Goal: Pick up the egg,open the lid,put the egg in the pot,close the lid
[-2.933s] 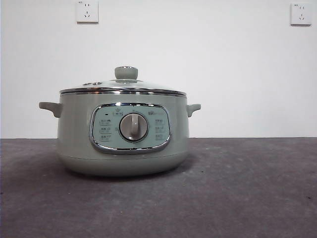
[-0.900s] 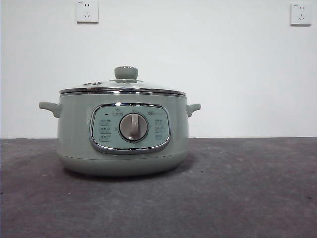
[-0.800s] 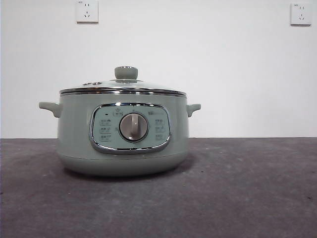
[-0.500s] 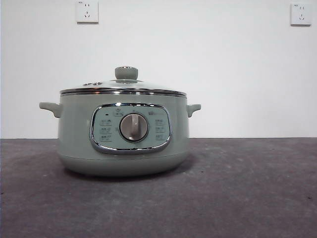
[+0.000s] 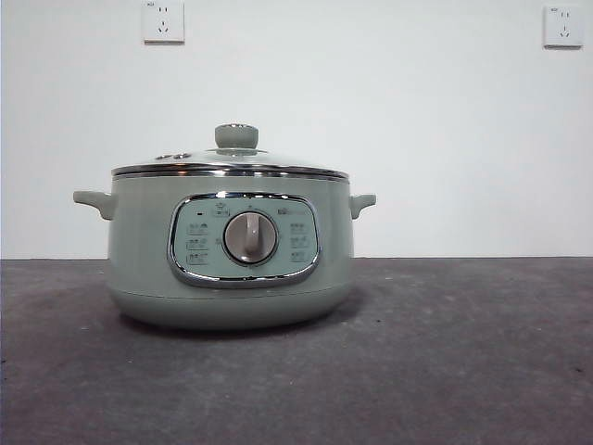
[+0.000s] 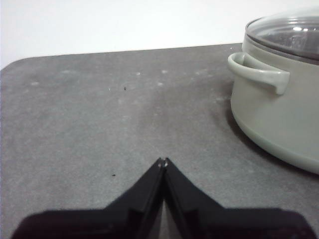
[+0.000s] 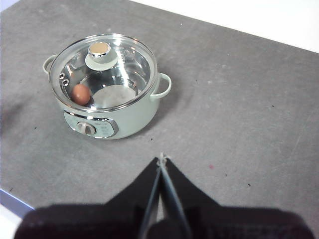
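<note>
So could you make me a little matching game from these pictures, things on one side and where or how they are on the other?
Things:
1. egg
2. lid
3. left gripper
4. wall sockets

States:
A. high on the white wall
B. shut, low over the table beside the pot
C. inside the pot, seen through glass
D. closed on the pot's rim

Pairs: 1-C, 2-D, 3-B, 4-A
</note>
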Available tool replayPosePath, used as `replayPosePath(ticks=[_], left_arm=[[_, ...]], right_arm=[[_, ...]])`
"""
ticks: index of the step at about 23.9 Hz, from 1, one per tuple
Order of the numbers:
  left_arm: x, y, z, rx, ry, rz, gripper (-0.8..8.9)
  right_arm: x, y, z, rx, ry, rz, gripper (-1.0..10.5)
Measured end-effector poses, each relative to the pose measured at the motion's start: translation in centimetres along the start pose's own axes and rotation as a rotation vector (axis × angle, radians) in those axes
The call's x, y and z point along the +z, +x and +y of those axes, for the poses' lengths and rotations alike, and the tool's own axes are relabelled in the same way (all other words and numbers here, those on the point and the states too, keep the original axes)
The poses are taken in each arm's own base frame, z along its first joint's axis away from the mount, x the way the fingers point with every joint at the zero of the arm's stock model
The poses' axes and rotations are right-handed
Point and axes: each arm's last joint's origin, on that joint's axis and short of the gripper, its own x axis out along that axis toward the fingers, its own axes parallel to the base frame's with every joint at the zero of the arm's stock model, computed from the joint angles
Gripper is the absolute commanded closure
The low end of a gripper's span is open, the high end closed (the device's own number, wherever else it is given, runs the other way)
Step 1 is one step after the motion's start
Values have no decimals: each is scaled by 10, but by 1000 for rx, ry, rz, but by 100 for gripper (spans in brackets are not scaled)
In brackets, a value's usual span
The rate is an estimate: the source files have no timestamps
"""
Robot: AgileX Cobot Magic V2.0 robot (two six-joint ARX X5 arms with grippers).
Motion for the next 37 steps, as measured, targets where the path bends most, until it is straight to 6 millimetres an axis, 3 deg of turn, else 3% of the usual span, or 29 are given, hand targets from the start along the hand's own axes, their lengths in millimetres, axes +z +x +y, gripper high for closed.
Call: replayPosePath(ticks=[14, 16, 18, 21, 23, 29, 37], left_arm=[[-3, 2, 0, -4, -2, 40, 817], [-3, 2, 0, -4, -2, 40, 817], [-3, 2, 0, -4, -2, 40, 817], [-3, 2, 0, -4, -2, 40, 817], [-3, 2, 0, -4, -2, 40, 817], [-3, 2, 0, -4, -2, 40, 817], [-3, 2, 0, -4, -2, 40, 817]], right_arm=[[10, 26, -1, -54, -16, 75, 945], [10, 20, -8, -135, 15, -1, 945], [8, 5, -15, -155, 69, -196, 945], [-20, -8, -19, -210, 94, -420, 945], [-44, -2, -22, -321, 71, -521, 945], [-100, 49, -33, -459, 49, -615, 945], [-181, 121, -39, -477, 54, -610, 945]])
